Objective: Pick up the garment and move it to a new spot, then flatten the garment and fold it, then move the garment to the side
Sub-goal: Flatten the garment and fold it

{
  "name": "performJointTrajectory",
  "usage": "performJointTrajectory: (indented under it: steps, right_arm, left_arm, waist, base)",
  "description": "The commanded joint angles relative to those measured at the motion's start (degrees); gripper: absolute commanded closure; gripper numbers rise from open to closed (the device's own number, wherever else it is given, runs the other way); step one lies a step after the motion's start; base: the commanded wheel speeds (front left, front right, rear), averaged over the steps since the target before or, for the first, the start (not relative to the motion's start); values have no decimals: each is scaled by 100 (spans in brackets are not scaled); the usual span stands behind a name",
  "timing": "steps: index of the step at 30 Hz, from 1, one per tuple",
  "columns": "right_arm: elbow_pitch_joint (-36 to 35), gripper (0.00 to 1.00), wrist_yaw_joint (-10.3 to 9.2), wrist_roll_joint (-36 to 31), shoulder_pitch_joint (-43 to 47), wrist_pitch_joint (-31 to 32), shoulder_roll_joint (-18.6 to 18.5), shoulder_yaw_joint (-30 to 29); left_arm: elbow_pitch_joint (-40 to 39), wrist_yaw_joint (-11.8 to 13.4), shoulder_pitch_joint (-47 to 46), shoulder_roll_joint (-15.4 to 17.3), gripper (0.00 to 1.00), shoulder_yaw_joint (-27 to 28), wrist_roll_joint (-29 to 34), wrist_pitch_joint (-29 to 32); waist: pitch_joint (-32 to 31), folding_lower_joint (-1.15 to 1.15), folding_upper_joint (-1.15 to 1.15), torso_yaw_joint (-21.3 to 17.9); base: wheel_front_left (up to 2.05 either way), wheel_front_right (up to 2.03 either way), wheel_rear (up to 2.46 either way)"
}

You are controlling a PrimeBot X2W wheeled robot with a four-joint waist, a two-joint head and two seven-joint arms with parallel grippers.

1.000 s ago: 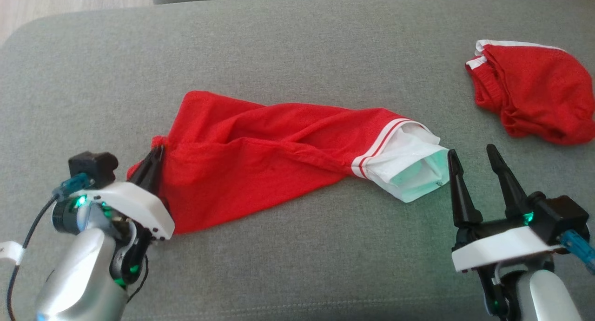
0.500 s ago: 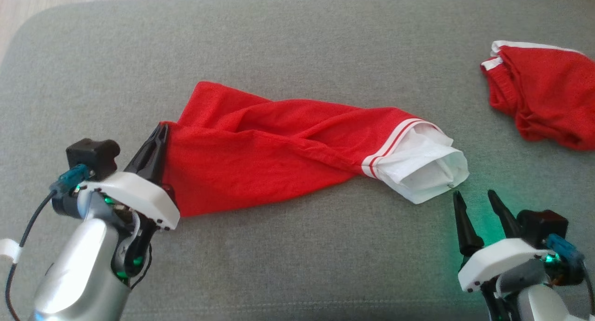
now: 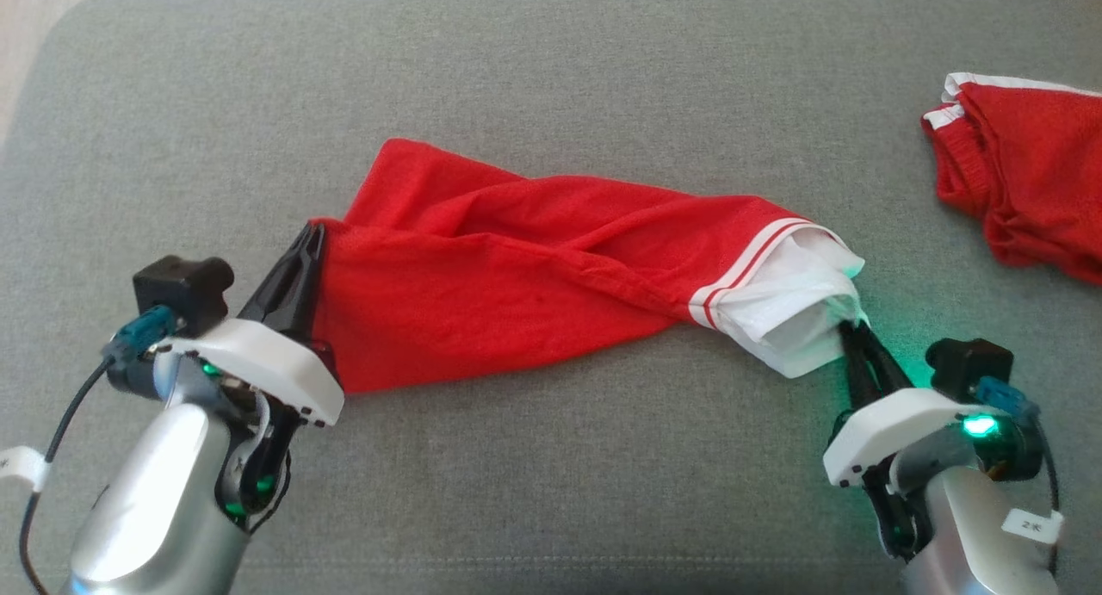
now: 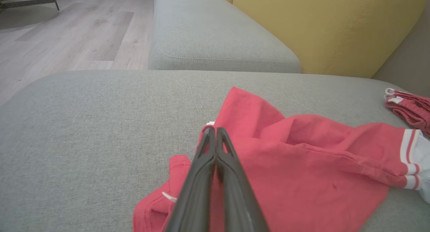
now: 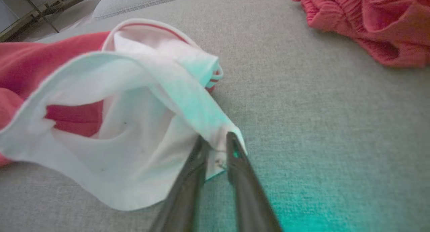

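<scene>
The garment [image 3: 534,268] is red with a white, red-striped band and lies stretched across the grey cushion [image 3: 551,78]. My left gripper [image 3: 312,233] is shut on its left red corner; in the left wrist view the fingers [image 4: 215,134] press together over the garment [image 4: 302,158]. My right gripper [image 3: 848,328] is at the white end. In the right wrist view its fingers [image 5: 216,141] pinch the corner of the white band [image 5: 134,101].
A second red garment [image 3: 1024,182] lies bunched at the cushion's right edge, also seen close by in the right wrist view [image 5: 369,27]. A yellow back cushion [image 4: 319,27] and wooden floor [image 4: 67,34] lie beyond.
My right gripper came down to the white end and closed on its corner. The camera shifted; my left gripper kept its hold on the red corner.
</scene>
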Motion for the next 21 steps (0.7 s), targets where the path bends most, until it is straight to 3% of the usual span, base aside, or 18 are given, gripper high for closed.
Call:
performJointTrajectory:
  steps: [1, 8, 21]
  right_arm:
    - [-147, 100, -5, 6, -163, -136, -22, 101]
    - [-703, 100, -5, -173, -187, -419, -22, -106]
    - [-3320, 100, -5, -599, -571, -69, -271, -402]
  left_arm:
    - [-235, 50, -187, 191, 100, 251, 87, -112]
    - [-636, 182, -157, 319, 100, 396, 188, -429]
    - [-1975, 438, -387, 698, 100, 676, 404, -458]
  waist:
    - [-19, 0, 0, -5]
    - [-105, 0, 0, -69]
    - [-459, 0, 0, -121]
  base:
    - [0, 0, 0]
    - [0, 0, 0]
    - [0, 0, 0]
